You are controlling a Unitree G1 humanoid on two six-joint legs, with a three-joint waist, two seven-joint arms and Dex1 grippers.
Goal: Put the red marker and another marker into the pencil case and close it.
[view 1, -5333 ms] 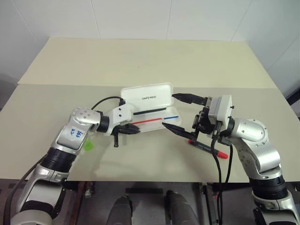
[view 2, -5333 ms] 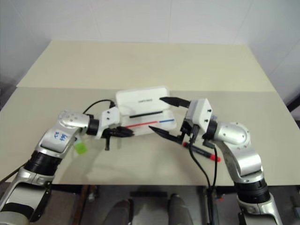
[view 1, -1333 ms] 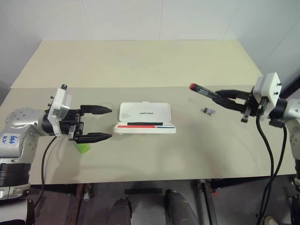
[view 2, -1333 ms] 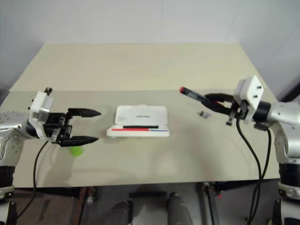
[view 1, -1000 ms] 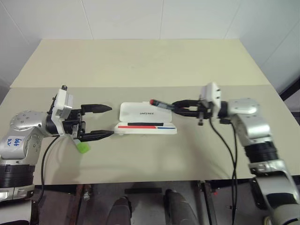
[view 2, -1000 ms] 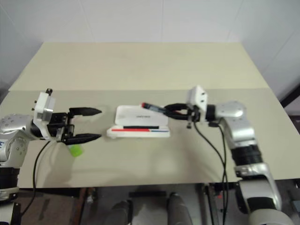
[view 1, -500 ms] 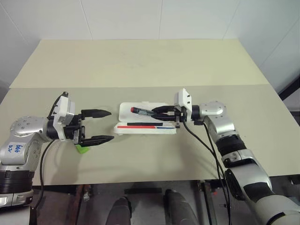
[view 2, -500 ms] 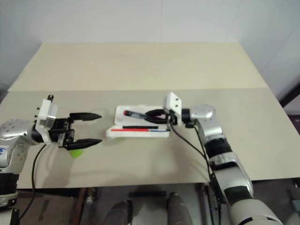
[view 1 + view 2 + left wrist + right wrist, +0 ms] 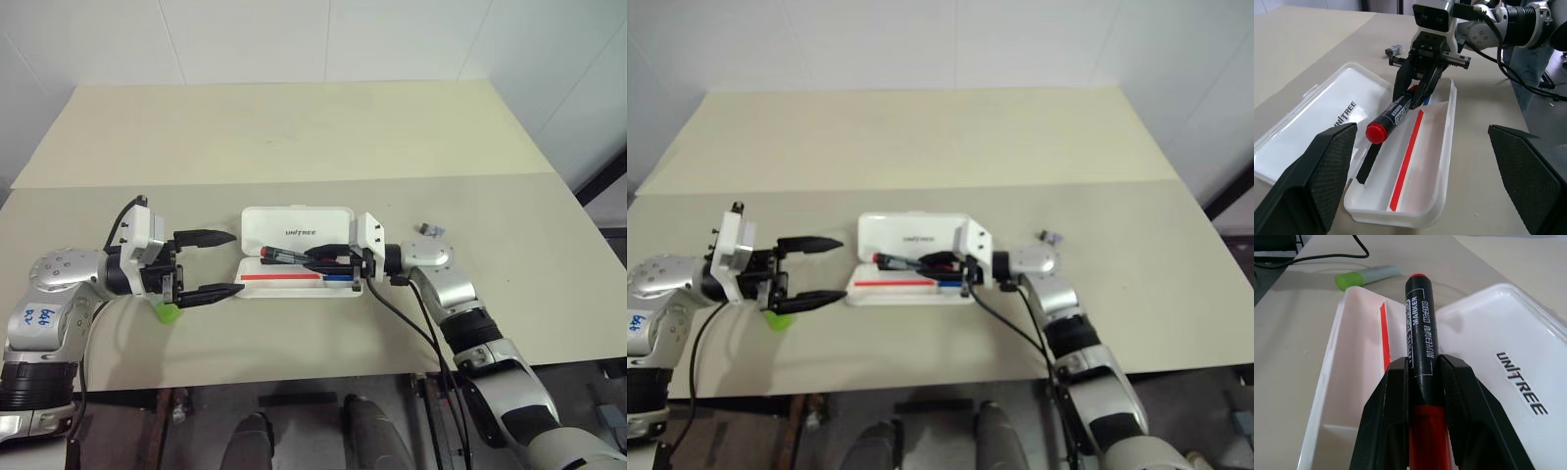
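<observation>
The right pincer [image 9: 315, 257] has brought the red marker [image 9: 292, 254] over the open pencil case [image 9: 294, 290], gripping it tight. It can drop it in now. The left pincer [image 9: 219, 264] waits wide open.

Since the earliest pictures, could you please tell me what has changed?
The right pincer has picked the red marker off the table and carried it over the pencil case. The left pincer let go of the case and opened. The green marker stayed put.
</observation>
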